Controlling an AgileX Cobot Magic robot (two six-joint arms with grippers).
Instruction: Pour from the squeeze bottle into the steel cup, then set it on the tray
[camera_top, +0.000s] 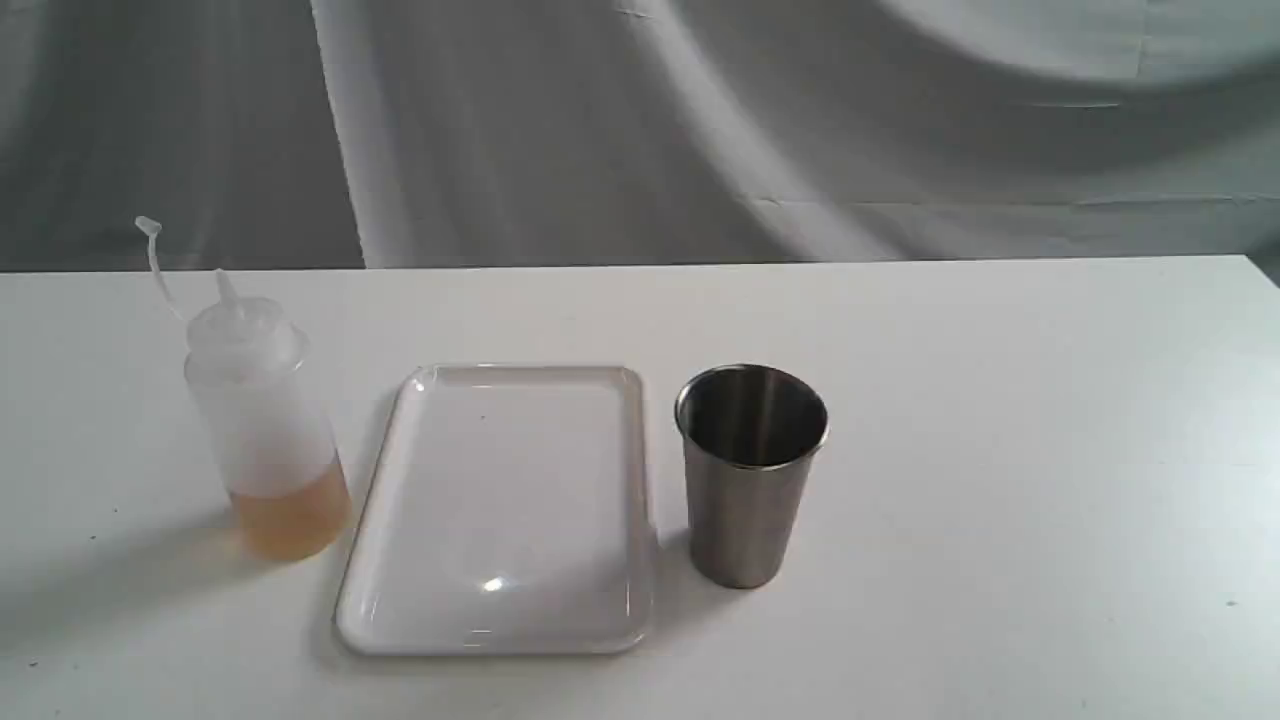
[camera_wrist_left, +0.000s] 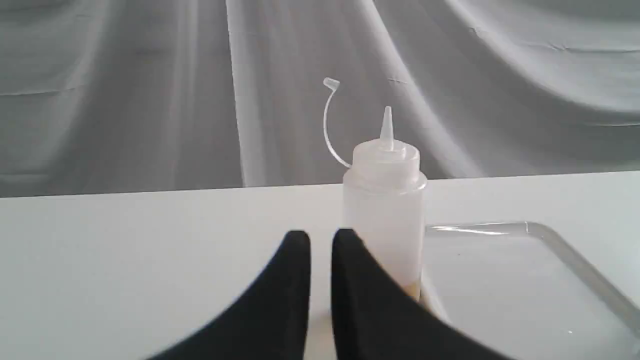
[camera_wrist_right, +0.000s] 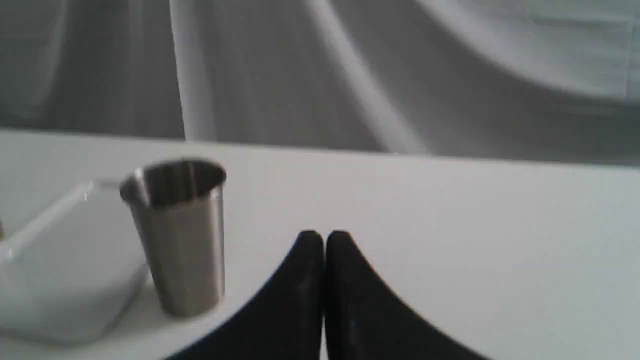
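The squeeze bottle (camera_top: 262, 425) stands upright on the table, left of the tray (camera_top: 505, 510), with amber liquid in its bottom part and its cap strap curling up. The steel cup (camera_top: 750, 475) stands upright just right of the tray, dark inside. No arm shows in the exterior view. In the left wrist view my left gripper (camera_wrist_left: 321, 237) is slightly open with nothing in it, short of the squeeze bottle (camera_wrist_left: 386, 210), which stands beside the tray (camera_wrist_left: 560, 245). My right gripper (camera_wrist_right: 324, 236) is shut and empty, off to the side of the steel cup (camera_wrist_right: 180, 235).
A white table (camera_top: 1000, 450) carries everything. A grey draped cloth (camera_top: 700, 130) hangs behind its far edge. Nothing lies on the tray.
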